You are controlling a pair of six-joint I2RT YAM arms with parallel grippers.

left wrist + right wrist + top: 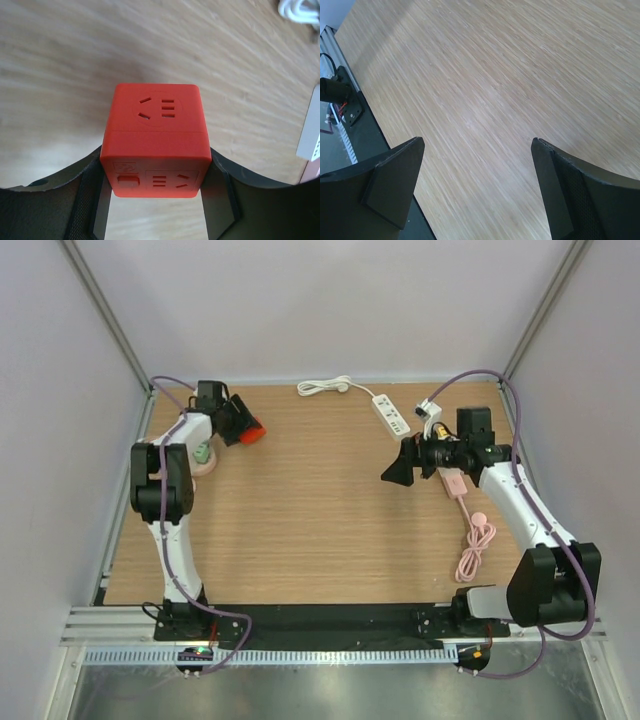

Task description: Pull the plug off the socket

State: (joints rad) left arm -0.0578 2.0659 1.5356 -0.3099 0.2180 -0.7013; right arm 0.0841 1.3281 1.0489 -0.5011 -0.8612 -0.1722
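Top camera: high, behind my bases, looking down; whole table (300,540) in frame. My left wrist camera: close, tilted down over red socket cube (155,135); white power strip (311,125) at right edge, shared with top view. My right wrist camera: oblique across same tabletop.

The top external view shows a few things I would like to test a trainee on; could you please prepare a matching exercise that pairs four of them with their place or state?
Things:
1. red socket cube
2. white power strip
3. pink cable
4. right gripper

Place or state:
A. open, holding nothing
B. lying in loose loops beside the right arm
C. clamped between the fingers of the left gripper
D. lying near the far edge of the table

Pairs: 1-C, 2-D, 3-B, 4-A
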